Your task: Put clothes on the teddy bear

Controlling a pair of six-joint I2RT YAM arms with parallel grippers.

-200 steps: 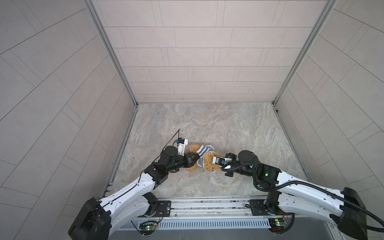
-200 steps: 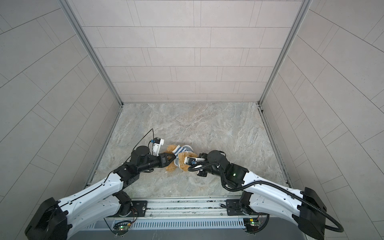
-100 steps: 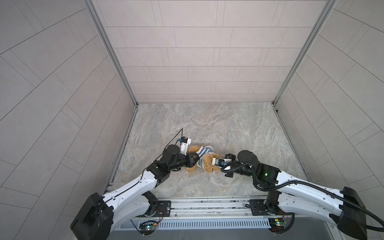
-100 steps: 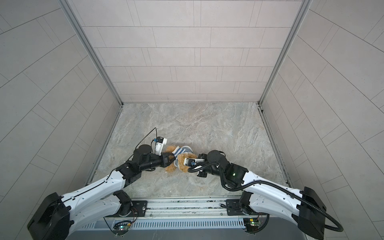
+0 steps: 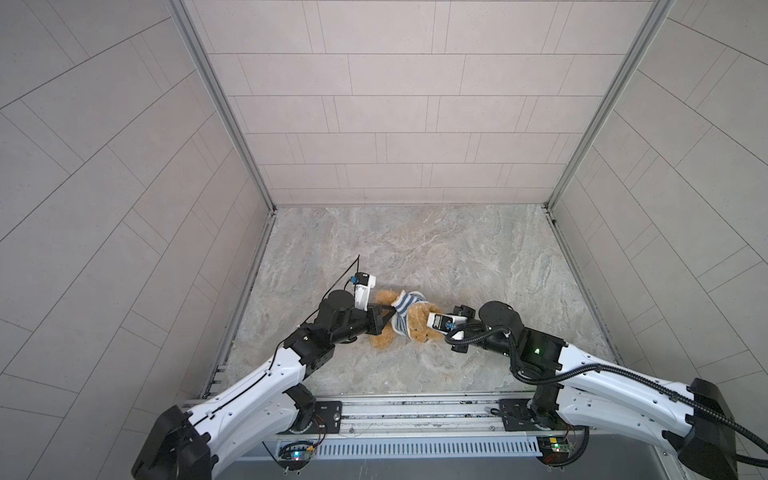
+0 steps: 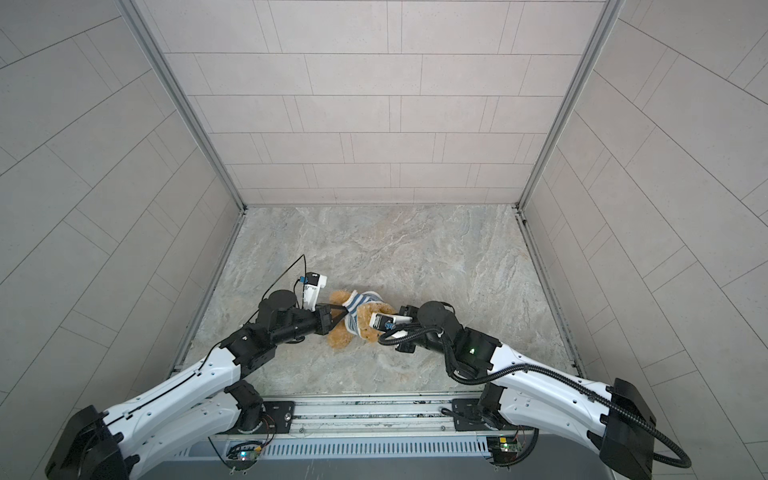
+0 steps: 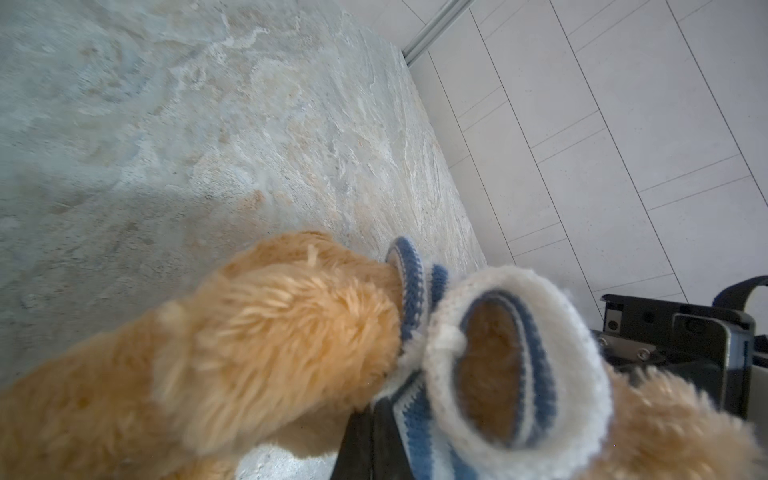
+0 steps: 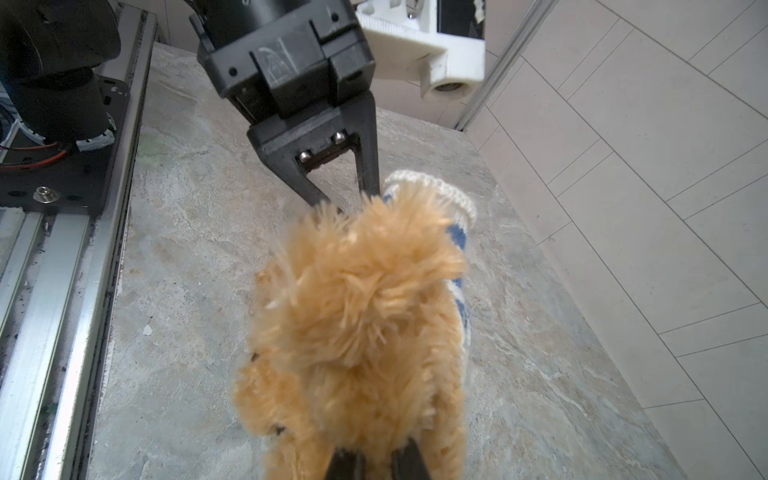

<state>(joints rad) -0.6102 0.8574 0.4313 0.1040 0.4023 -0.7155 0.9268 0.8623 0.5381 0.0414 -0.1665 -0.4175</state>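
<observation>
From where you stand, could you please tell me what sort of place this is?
Probably a robot test cell: two arms mounted on a metal rail, a stone-look table boxed in by plain panel walls, and a teddy bear to dress.

At lower left, left arm (image 5: 249, 386): white shells, black joints, thin black cable (image 5: 349, 270). At lower right, right arm (image 5: 602, 384): likewise white and black, ribbed black hose (image 5: 540, 380), green light (image 5: 538, 351). On the left gripper (image 5: 392, 310), black tapered fingers (image 8: 369, 141), silver screws (image 8: 305, 156).
</observation>
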